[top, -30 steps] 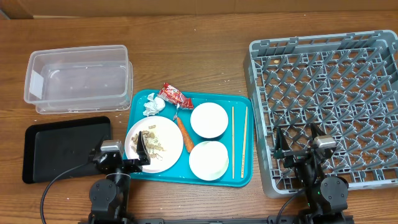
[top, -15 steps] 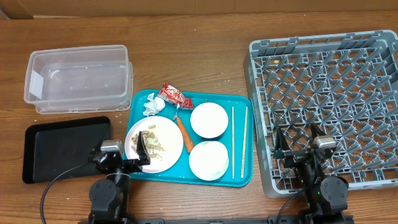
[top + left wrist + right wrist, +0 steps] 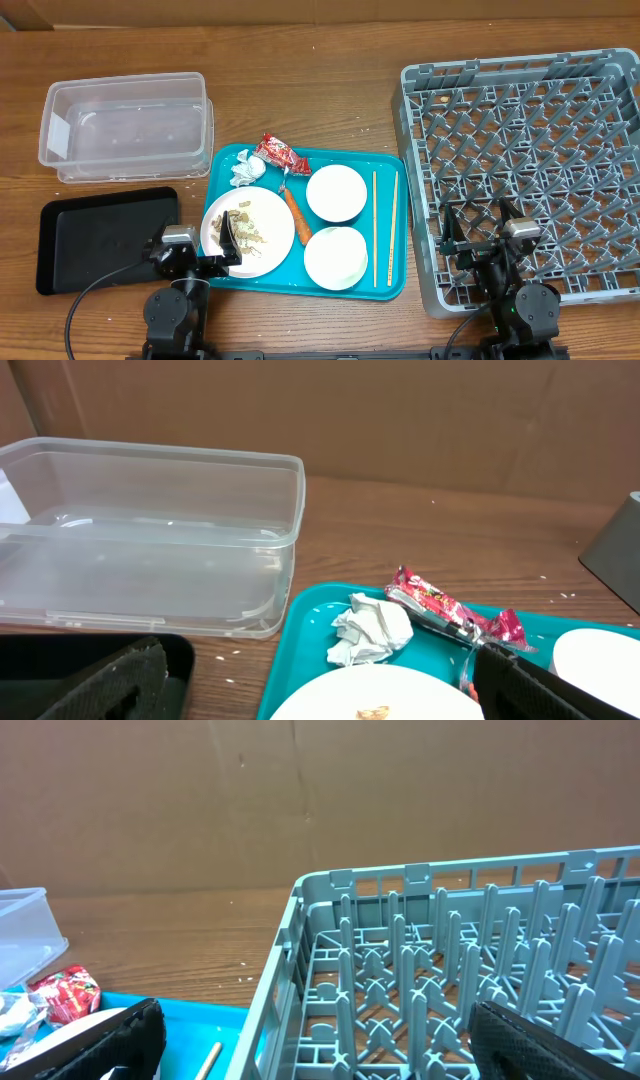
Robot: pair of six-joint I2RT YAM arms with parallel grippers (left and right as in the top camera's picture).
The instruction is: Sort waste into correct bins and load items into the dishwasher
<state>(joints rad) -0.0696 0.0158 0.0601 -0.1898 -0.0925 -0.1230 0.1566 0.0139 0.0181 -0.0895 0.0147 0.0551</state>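
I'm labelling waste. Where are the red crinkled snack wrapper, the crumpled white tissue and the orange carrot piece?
red crinkled snack wrapper [image 3: 281,154]: overhead view, its middle.
crumpled white tissue [image 3: 372,630]: left wrist view, its centre.
orange carrot piece [image 3: 296,218]: overhead view, mid-length.

White bowls [image 3: 335,192], plate [image 3: 276,246] and tissue [image 3: 243,172]; brown scraps [image 3: 245,222]; orange carrot [image 3: 295,218]; red wrapper [image 3: 280,155]; pale chopsticks [image 3: 375,230]; teal tray [image 3: 360,165]; grey latticed rack [image 3: 520,150]; black tray [image 3: 105,238]; clear tub [image 3: 125,130].

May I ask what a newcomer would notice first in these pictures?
Probably the bright teal tray mid-table, carrying a plate with food scraps, two white bowls, chopsticks and a red wrapper. The large grey dish rack fills the right side; a clear tub sits upper left.
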